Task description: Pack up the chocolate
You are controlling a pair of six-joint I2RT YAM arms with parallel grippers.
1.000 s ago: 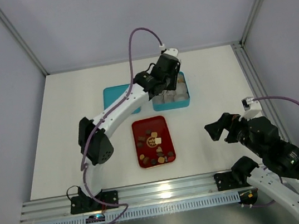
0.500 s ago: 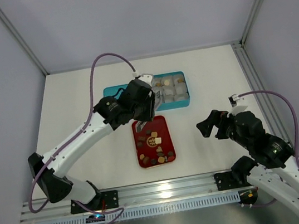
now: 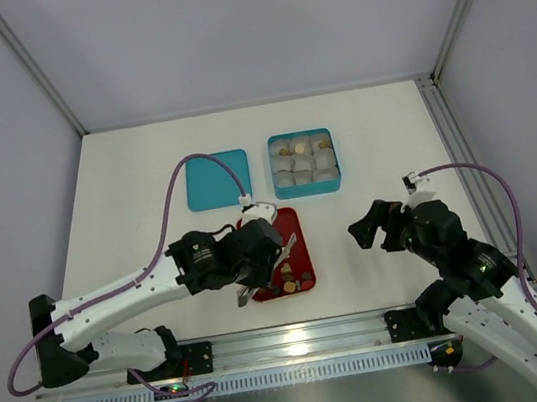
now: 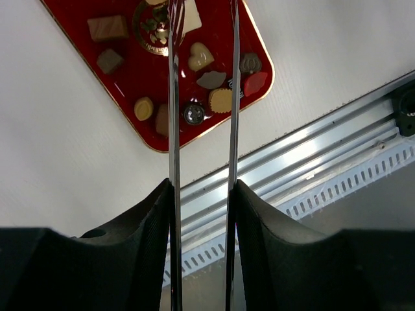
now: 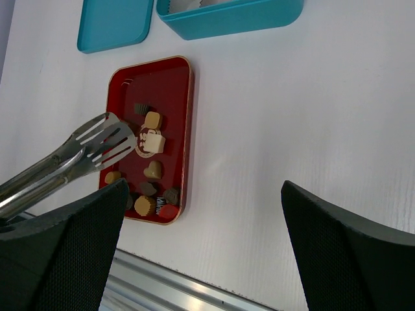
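Two robot arms work over a white table (image 3: pixel 120 223), seen from above. The left gripper (image 3: pixel 259 261) is clamped on a pair of metal tongs (image 3: pixel 290 246), whose tips hang over a red tray (image 3: pixel 297 225) near the middle of the table. Small chocolate pieces (image 3: pixel 291 281) lie scattered on that tray. Beyond it stands a teal box (image 3: pixel 309 191) lined with crinkled paper cups (image 3: pixel 304 167); a few tan and brown pieces sit in its far row. A teal lid (image 3: pixel 217 179) lies flat to the box's left. The right gripper (image 3: pixel 379 230) hovers to the right of the tray, jaws spread wide and empty.

From the left wrist, both black fingers (image 4: pixel 152 217) press the tongs from either side. The two blades run nearly parallel with a narrow gap between them and nothing in it. Under them the tray holds brown, tan, cream and red pieces (one heart-shaped, one like lips). An aluminium rail (image 4: pixel 311 142) crosses the lower right.

From the right wrist, the slotted tong tips float above the tray's left side, touching no chocolate. The box and lid sit at the top edge.
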